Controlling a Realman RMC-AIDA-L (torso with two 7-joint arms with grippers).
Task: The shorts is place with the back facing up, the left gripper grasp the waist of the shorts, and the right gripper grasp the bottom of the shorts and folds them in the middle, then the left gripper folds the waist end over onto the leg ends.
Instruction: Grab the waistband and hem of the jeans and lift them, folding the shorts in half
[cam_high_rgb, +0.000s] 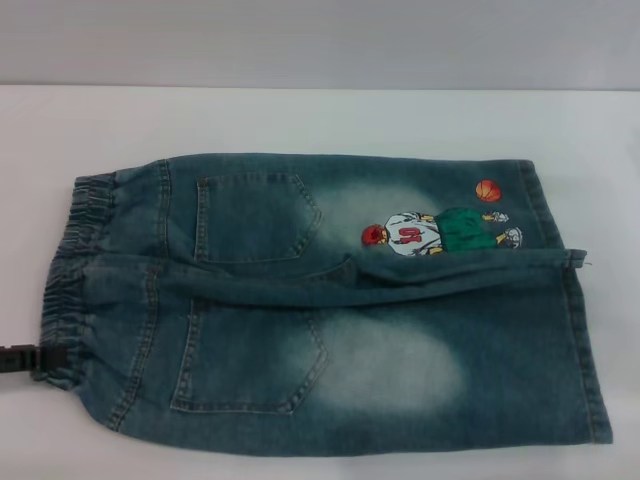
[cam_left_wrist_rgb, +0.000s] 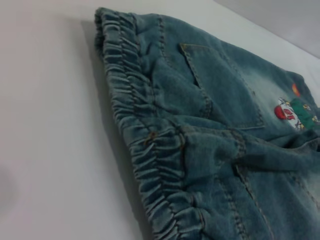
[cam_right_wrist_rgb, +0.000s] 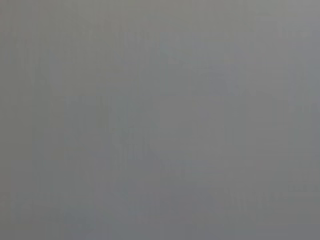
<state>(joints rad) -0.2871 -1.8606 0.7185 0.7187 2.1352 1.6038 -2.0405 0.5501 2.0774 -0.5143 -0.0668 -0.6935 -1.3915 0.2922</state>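
Denim shorts (cam_high_rgb: 330, 310) lie flat, back up; left gripper (cam_high_rgb: 40, 362) touches the waist end (cam_high_rgb: 70, 280), jaws' state unclear; it should pinch the elastic squarely before lifting

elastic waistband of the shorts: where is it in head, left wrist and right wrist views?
Head view: the waistband runs down the shorts' left end, with the left gripper at its near corner.
Left wrist view: the waistband runs diagonally across the middle, against the white table.
Right wrist view: not in it; only plain grey.
Shared landmark: the cartoon print, also in the left wrist view.
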